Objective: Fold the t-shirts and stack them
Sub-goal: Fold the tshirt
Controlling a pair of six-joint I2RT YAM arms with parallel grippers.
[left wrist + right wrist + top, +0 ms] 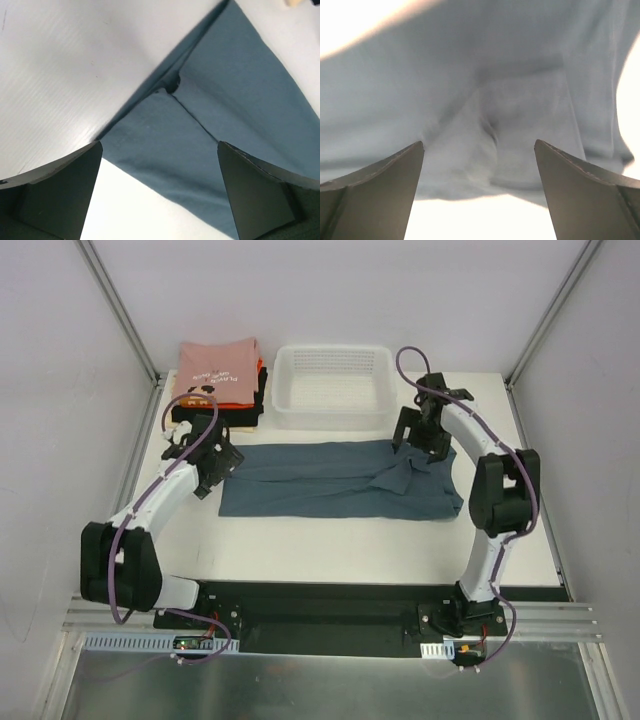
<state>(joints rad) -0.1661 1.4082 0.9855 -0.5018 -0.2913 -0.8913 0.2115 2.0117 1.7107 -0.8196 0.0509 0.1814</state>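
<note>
Overhead, the slate-blue t-shirt [340, 480] lay flat across the middle of the white table [350, 550], folded into a long band running left to right. Left gripper [213, 468] hung over the shirt's left end, spread wide with nothing between its dark wedge-shaped fingers [55, 195]. In its wrist view the cloth sat just below, with a pointed corner reaching away, layered edges meeting in a crease and one small dark pucker at the fold. Fabric was a soft matte knit, smooth apart from that seam line. The table surface beside it showed a faint ribbing. Right gripper [421, 443] stood over the shirt's right end near the far right corner, likewise wide apart and gripping nothing. Its wrist view was blurred, the cloth close under the tips and gathered into a soft ridge between them. From above, that right end looked rumpled and bunched, the left end squarer. Stack of folded t-shirts [222, 380] sat at the far left corner, with printed pink on top and orange-red and black showing beneath. White mesh basket [333, 412], rectangular with perforated plastic walls, sat at the far edge just beside the stack and apart from the blue shirt.
</note>
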